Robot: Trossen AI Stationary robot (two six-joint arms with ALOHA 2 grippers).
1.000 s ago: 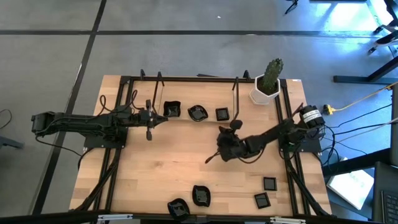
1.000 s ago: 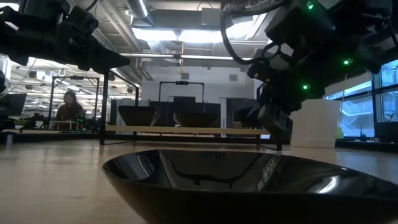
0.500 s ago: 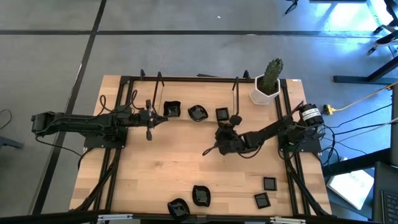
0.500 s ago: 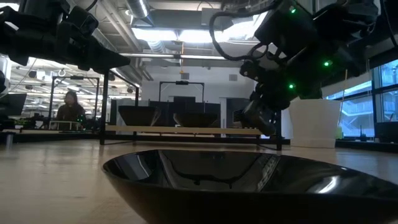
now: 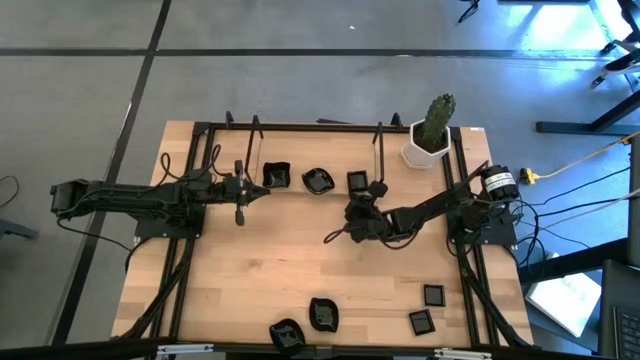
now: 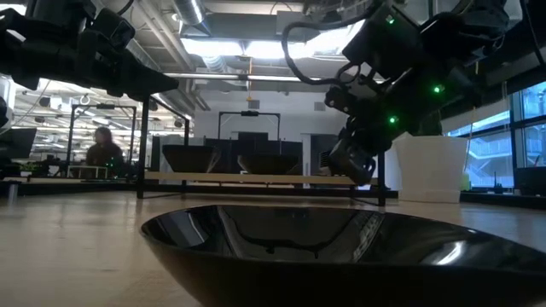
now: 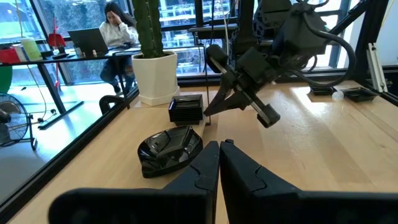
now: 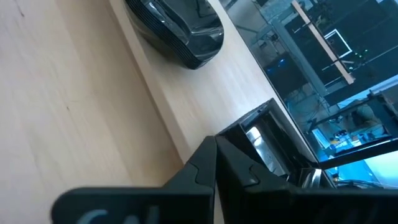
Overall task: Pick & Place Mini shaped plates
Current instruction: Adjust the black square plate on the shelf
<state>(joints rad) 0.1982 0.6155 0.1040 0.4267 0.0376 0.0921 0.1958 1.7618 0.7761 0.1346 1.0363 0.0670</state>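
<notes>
Seven glossy black plates (image 5: 317, 181) on counter (image 5: 270, 260): three far, four near. Likely light, slick, brittle; best pinched at rim. Right hand (image 5: 354, 213) together, empty, beside far row; left hand (image 5: 240, 190) together.

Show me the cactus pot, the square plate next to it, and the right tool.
cactus pot (image 5: 421, 152), high view, white rim.
square plate (image 5: 357, 183), high view, its centre.
right tool (image 5: 333, 238), high view, between the shut fingertips.

centre table (image 5: 270, 255): open | far edge: plates (image 5: 318, 181), cactus pot (image 5: 424, 150)
</notes>
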